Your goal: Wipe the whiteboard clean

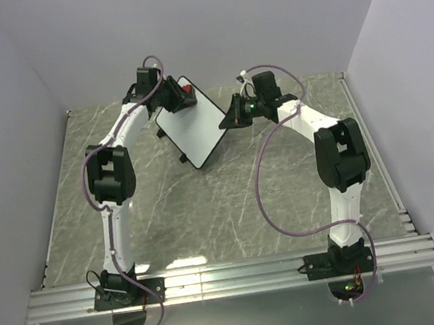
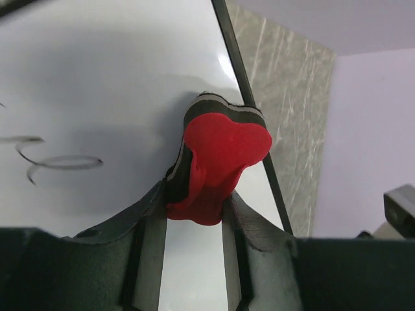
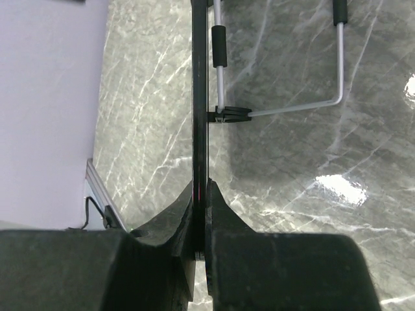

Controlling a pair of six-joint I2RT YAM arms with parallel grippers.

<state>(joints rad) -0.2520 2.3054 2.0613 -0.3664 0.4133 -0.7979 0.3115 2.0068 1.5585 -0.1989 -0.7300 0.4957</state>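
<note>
Closest in the left wrist view, the left gripper (image 2: 194,210) clamped a red eraser (image 2: 224,152), felt against the whiteboard (image 2: 97,78) near faint scribbles (image 2: 58,161). The right wrist view showed the right gripper (image 3: 201,217) pinching the board's edge; overhead, the board stood tilted, upper centre.

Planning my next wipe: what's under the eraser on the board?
The eraser lies against the board near its black edge. Any ink beneath it is covered and cannot be seen. Scribbles show to its left in the left wrist view.
</note>
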